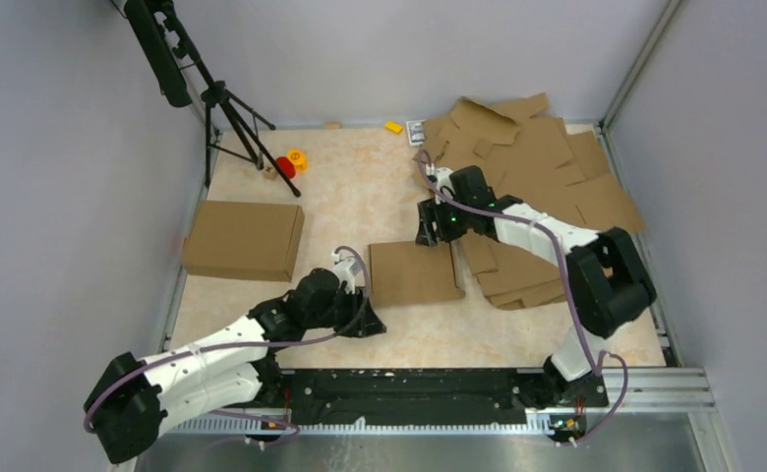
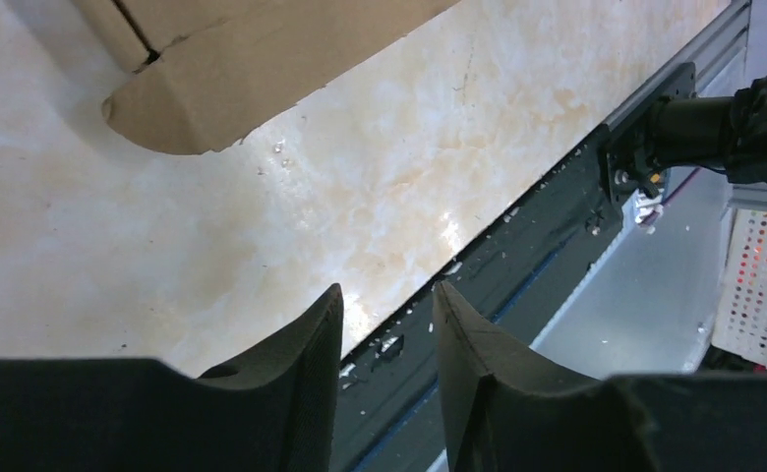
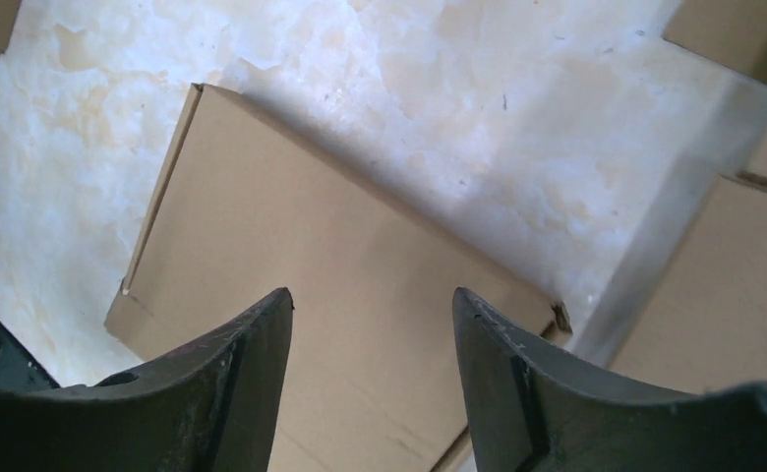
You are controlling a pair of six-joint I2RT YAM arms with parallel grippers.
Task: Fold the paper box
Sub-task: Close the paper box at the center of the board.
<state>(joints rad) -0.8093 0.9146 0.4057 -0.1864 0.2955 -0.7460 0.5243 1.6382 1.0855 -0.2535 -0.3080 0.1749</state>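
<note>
While you look down from above, the marbled bench (image 1: 360, 187) takes up most of the view, and its far right corner is buried under a loose heap of flat cardboard blanks (image 1: 547, 167) that overlap one another. On the left side you have a closed cardboard box (image 1: 244, 239) lying flat, well apart from everything else. The paper box (image 1: 414, 273) sits near the middle of the bench, folded into a shallow closed shape with its lid face up, its right edge just beside the nearest blanks. A black tripod (image 1: 232, 118) stands at the far left corner. Your right gripper (image 1: 429, 234) hangs at the far edge of the paper box; in its wrist view the fingers (image 3: 252, 374) are spread wide above the lid with nothing between them, and you cannot tell whether they touch the card. Your left gripper (image 1: 368, 313) is low by the box's near left corner, its fingers (image 2: 311, 354) parted and empty, with that corner clear of them. Smallest are a red object (image 1: 286, 165) by the tripod's foot and a yellow piece (image 1: 393, 127) at the far edge.
</note>
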